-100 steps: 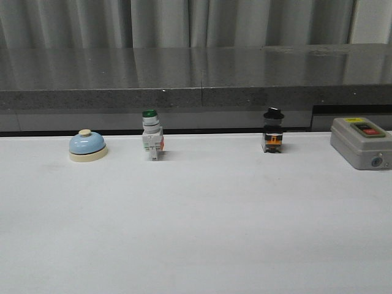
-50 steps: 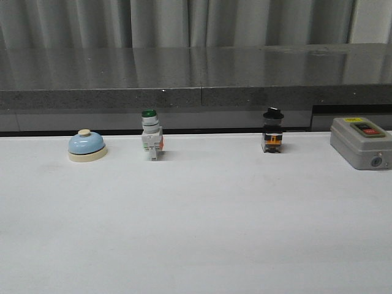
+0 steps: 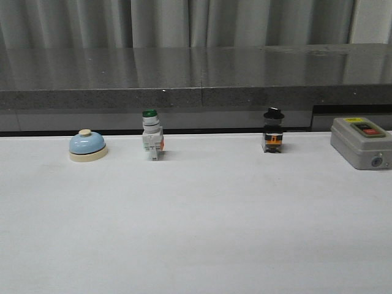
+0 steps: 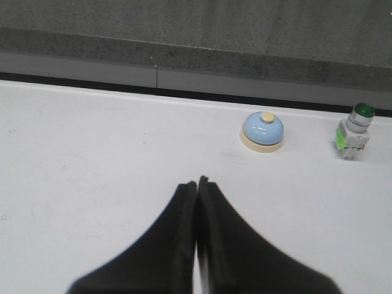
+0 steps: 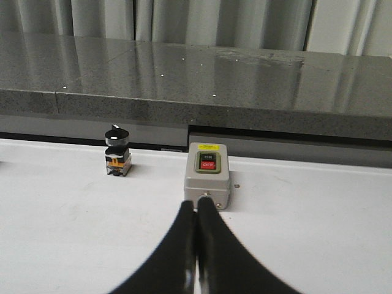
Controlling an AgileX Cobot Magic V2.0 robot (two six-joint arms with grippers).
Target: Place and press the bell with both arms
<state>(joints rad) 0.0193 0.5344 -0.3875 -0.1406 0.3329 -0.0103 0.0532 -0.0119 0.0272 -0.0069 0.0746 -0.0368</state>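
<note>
The light-blue bell (image 3: 87, 146) with a cream base and button stands on the white table near its far edge, at the left. The left wrist view shows the bell (image 4: 263, 130) some way beyond my left gripper (image 4: 196, 181), which is shut and empty. My right gripper (image 5: 196, 204) is also shut with nothing in it, its tips in front of a grey switch box. Neither arm appears in the front view.
A green-capped white switch (image 3: 151, 135) stands right of the bell, a black-capped switch (image 3: 273, 130) further right. A grey ON/OFF switch box (image 3: 361, 142) sits at the far right. A dark stone ledge (image 3: 196, 79) runs behind the table (image 3: 196, 233).
</note>
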